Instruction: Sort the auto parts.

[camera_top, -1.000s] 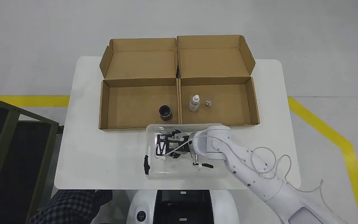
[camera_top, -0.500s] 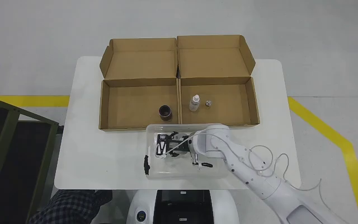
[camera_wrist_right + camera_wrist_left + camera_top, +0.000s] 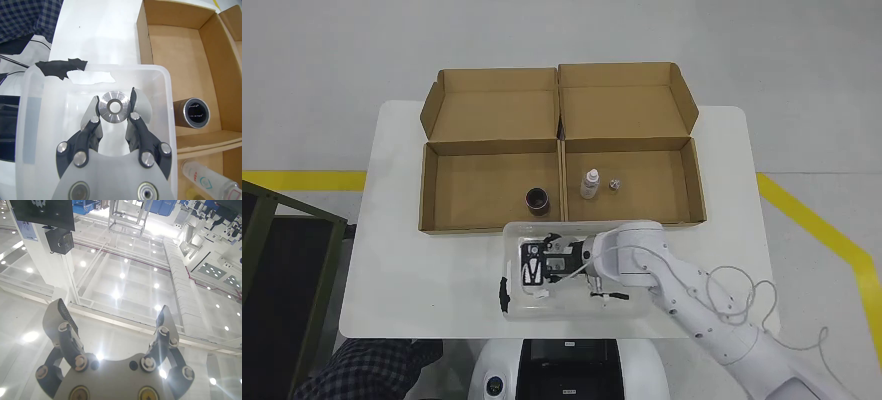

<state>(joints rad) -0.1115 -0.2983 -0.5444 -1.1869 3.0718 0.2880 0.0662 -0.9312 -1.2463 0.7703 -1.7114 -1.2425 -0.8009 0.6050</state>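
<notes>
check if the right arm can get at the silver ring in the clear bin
Looks like yes: the right gripper is inside the open clear bin, fingers pressed to both sides of the silver ring, nothing between.

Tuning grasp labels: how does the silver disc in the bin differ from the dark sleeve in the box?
The disc is bright silver and flat with a small hole. The sleeve is a dark tube with a wide bore. The disc is in the clear bin, pinched by the right gripper; the sleeve sits free in the cardboard box. Both are round with a centre hole.
</notes>
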